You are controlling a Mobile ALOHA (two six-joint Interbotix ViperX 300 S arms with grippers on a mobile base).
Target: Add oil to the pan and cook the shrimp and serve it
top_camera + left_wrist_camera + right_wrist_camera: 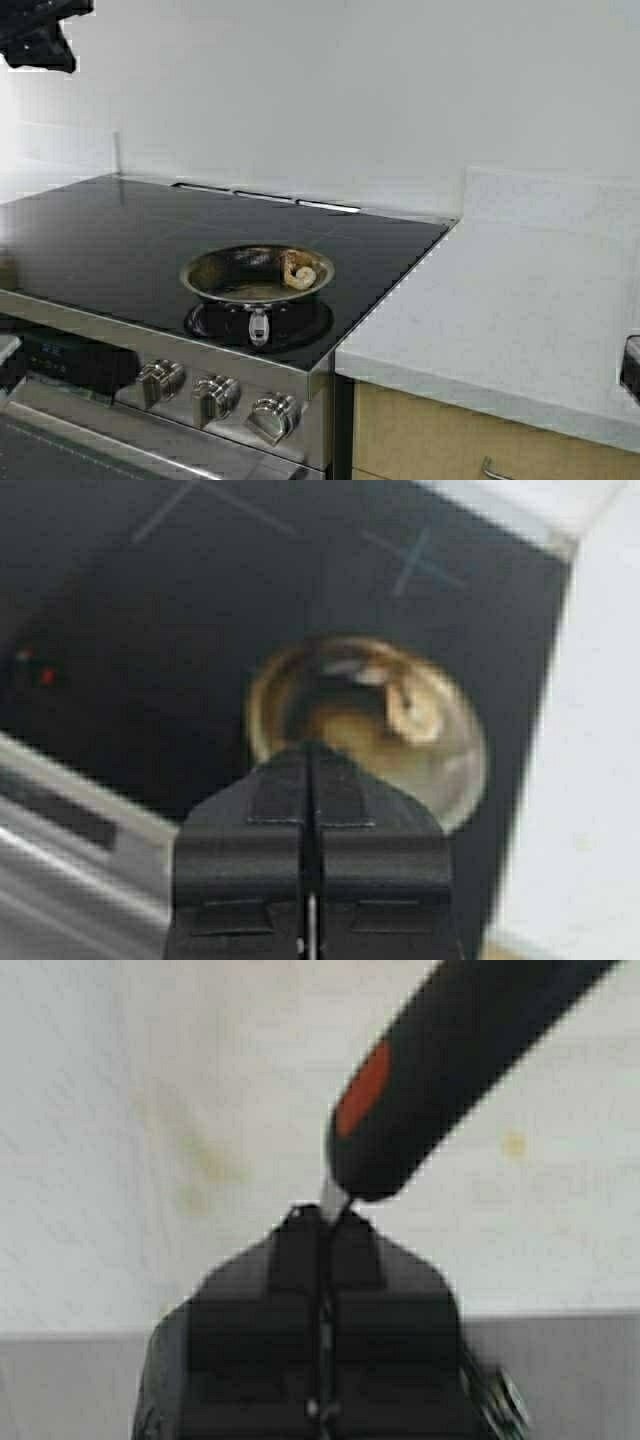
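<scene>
Cooking stage: the shrimp (pixel 299 271) sits inside the pan (pixel 257 273). Left gripper (pixel 310 755) hovers above, jaws closed empty; right gripper (pixel 325 1222) clamps a black-handled tool (pixel 450 1070), probably for flipping next.

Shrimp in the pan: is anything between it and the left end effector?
Nothing visible. In the left wrist view the shut left end effector looks down on the open pan with the shrimp uncovered inside; no lid or utensil lies between.

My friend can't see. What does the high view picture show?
A small steel pan with one curled shrimp inside sits on a black stovetop. Silver knobs line the stove's front, and a pale counter lies to its right.
</scene>
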